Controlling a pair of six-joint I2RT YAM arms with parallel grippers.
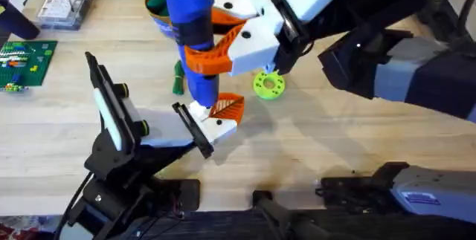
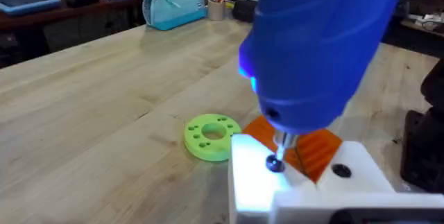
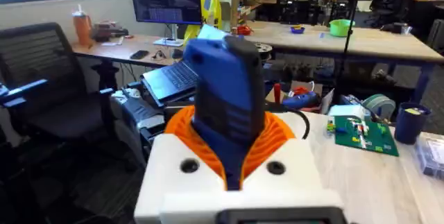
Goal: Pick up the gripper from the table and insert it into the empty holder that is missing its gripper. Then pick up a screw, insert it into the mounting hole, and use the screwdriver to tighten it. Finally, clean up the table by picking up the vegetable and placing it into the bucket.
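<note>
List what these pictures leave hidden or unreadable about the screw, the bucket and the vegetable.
- Screw: left wrist view shows the head under the screwdriver bit; its seating depth in the white gripper is hidden.
- Bucket: overhead, mostly covered by the screwdriver; contents unclear.
- Vegetable: overhead, partly behind the screwdriver; full length hidden.
- Left gripper: in frame overhead.

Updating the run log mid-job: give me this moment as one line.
stage: tightening screw | right gripper: holding screwdriver upright | bit: on screw in gripper block | vegetable: on table, not in bucket
</note>
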